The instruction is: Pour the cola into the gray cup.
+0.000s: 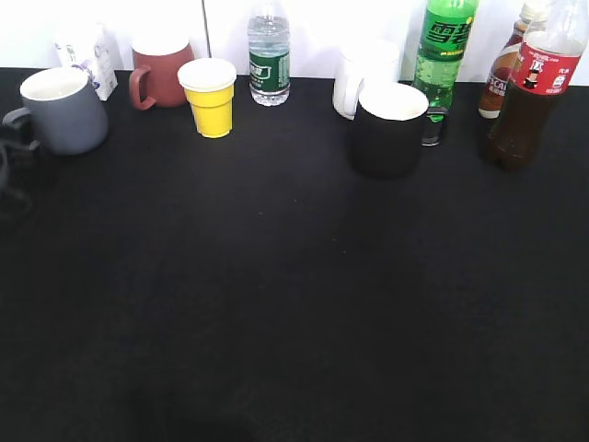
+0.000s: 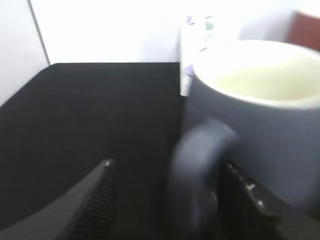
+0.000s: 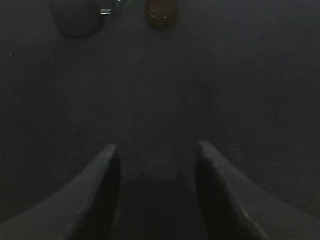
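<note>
The gray cup (image 1: 60, 110) stands upright at the far left of the black table, its white inside empty. It fills the right of the left wrist view (image 2: 260, 115), and its loop handle lies between my left gripper's fingers. My left gripper (image 2: 170, 170) is open around that handle, and shows as a dark shape at the left edge of the exterior view (image 1: 17, 138). The cola (image 1: 538, 87) stands at the far right back. Only its dark base shows in the right wrist view (image 3: 161, 12). My right gripper (image 3: 157, 147) is open and empty, hovering over bare table, well short of the cola.
Along the back stand a white carton (image 1: 87, 55), a dark red mug (image 1: 161, 69), a yellow cup (image 1: 212, 97), a water bottle (image 1: 269, 60), a white mug (image 1: 354, 78), a black mug (image 1: 386, 129), a green soda bottle (image 1: 442, 55) and a small brown bottle (image 1: 504, 78) beside the cola.
</note>
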{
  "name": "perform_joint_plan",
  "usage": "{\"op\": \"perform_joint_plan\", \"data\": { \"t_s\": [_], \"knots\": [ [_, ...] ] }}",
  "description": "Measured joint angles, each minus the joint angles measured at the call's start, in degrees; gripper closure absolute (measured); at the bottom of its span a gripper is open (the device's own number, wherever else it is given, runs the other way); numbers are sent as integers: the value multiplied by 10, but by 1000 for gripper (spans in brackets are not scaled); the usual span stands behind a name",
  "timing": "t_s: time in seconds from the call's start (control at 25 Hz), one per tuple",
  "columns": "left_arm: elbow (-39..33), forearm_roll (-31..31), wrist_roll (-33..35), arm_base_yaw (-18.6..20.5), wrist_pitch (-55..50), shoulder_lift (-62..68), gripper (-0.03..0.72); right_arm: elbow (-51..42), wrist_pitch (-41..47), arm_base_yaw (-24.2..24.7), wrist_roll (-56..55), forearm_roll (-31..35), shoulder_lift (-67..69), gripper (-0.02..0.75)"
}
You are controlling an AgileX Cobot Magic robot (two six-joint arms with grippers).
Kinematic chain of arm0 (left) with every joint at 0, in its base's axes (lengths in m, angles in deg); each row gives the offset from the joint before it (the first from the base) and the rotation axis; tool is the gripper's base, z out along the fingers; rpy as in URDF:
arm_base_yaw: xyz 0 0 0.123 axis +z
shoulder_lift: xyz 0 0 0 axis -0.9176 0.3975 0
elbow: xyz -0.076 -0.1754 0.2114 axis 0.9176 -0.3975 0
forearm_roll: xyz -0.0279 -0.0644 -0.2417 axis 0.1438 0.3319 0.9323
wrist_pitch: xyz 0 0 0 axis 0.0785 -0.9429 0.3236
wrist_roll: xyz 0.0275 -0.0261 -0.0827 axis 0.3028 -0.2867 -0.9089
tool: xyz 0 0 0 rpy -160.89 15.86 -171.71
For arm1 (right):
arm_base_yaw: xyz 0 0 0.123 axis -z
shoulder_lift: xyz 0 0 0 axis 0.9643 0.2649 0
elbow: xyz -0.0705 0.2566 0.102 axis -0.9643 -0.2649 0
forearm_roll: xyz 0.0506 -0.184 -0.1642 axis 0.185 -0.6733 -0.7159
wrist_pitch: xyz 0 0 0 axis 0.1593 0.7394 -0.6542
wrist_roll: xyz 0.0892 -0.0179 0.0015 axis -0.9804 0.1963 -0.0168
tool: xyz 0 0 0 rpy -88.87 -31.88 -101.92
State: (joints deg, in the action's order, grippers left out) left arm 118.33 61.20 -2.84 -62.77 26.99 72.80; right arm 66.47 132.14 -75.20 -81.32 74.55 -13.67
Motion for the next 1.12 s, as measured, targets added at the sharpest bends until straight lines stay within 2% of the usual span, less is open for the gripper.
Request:
{"op": "perform_joint_plan", "data": {
  "t_s": [0.08, 0.16, 0.32, 0.36, 0.52, 0.72, 0.84, 0.92, 1.04, 1.08, 1.12],
  "knots": [
    [51, 36, 0, 9, -26, 29, 241, 0, 0, 0, 0, 0, 0, 363],
    [92, 28, 0, 24, -43, 50, 309, 0, 0, 0, 0, 0, 0, 363],
    [157, -81, 3, 31, -49, 87, 608, 0, 0, 0, 0, 0, 0, 363],
    [161, -96, 5, 31, -44, 94, 636, 0, 0, 0, 0, 0, 0, 363],
    [146, -110, 10, 31, -19, 89, 643, 0, 0, 0, 0, 0, 0, 363],
    [20, -121, -5, 29, 69, 0, 646, 0, 0, 0, -1, 0, 0, 363],
    [-44, -195, -54, 24, 93, -81, 646, 2, -4, 0, -3, 7, 0, 363],
    [-67, -220, -62, -4, 88, -122, 646, 7, -82, 0, -4, 22, 0, 363],
    [-72, -227, -71, -77, 69, -135, 646, -50, -338, 0, -4, 1, 31, 352],
    [-72, -228, -71, -101, 61, -135, 646, -76, -419, 0, -4, 0, 78, 295],
    [-73, -232, -71, -122, 56, -135, 646, -102, -491, 0, -4, 0, 134, 191]
  ]
}}
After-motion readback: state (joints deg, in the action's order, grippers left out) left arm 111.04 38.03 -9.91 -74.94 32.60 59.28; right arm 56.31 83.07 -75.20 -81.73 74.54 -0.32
